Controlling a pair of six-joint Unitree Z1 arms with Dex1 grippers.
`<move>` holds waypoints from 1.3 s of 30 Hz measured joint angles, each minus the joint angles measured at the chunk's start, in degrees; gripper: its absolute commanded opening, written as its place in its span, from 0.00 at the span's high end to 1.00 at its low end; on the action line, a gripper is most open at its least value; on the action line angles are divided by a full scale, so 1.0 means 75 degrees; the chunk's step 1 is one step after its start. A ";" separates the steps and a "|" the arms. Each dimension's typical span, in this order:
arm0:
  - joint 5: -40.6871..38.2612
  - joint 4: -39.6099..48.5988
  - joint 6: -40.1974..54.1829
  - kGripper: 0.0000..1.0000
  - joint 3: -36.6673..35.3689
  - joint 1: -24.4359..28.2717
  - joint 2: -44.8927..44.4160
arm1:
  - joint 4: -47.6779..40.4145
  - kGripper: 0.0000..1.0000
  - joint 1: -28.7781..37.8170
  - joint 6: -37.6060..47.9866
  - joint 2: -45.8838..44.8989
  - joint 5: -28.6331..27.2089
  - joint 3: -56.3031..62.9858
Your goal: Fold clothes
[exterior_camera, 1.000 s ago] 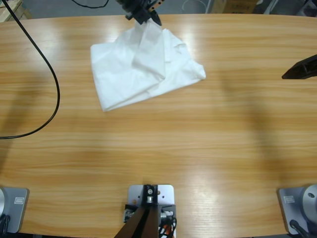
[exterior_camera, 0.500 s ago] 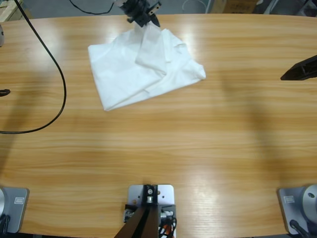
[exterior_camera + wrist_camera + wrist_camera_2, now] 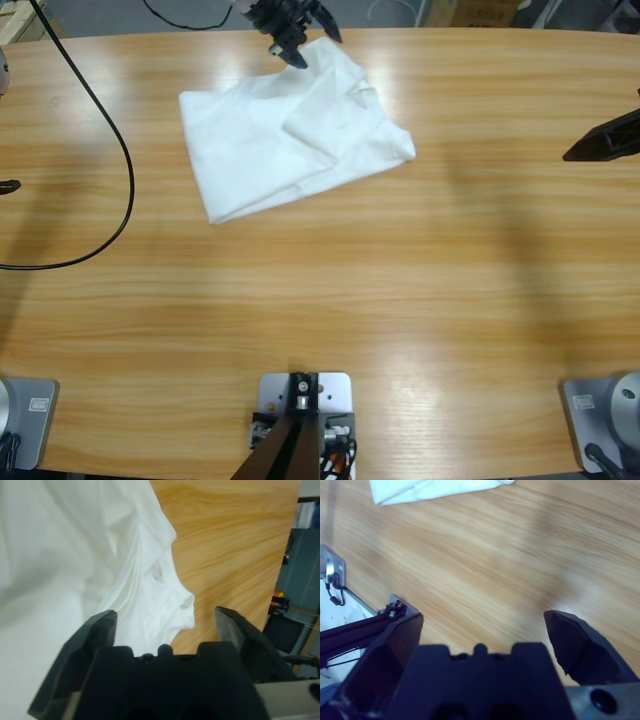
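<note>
— Item one, the surface. What do you log?

— I log a long wooden worktop (image 3: 400,300), pale orange grain running lengthwise, smooth with a soft sheen. A black cable (image 3: 105,130) loops over its left part. Beyond the far edge I see grey floor. In the left wrist view I see the worktop's edge and dark furniture past it, too dim for me to name.

— Item two, the clothes?

— One white T-shirt (image 3: 290,135), thin cotton, lying crumpled on the far left-of-middle part of the worktop. It is roughly folded into a slanted block with rumpled layers and a raised ridge down its middle. I see soft folds and creases in the left wrist view (image 3: 100,570).

— Item three, the tools?

— The left tool (image 3: 298,35) sits at the far edge over the shirt's top corner, jaws spread apart, nothing between them; cloth lies below. The right tool (image 3: 600,142) comes in at the right edge, well apart from the shirt. My right wrist view has its jaws wide apart over bare wood, the shirt's corner (image 3: 430,489) at the top.

— Containers?

— None to enter.
</note>
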 measured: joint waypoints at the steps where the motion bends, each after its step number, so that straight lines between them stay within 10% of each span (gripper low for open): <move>1: -0.0015 0.0113 0.0000 0.00 0.0000 0.0003 0.0000 | 0.0000 0.00 0.0015 0.0000 0.0000 0.0013 0.0000; 12: 0.0291 0.2923 0.0638 0.00 0.0000 0.0149 -0.0351 | 0.0000 0.00 0.0064 0.0000 -0.0019 0.0032 0.0088; 34: 0.2166 0.3174 0.1731 0.00 0.0000 0.0041 -0.2625 | -0.0190 0.00 0.0065 0.0000 -0.0182 0.0032 0.0351; 39: 0.2198 0.2097 0.1788 0.00 0.3113 0.0102 -0.4048 | -0.0238 0.00 0.0076 0.0000 -0.0187 0.0033 0.0386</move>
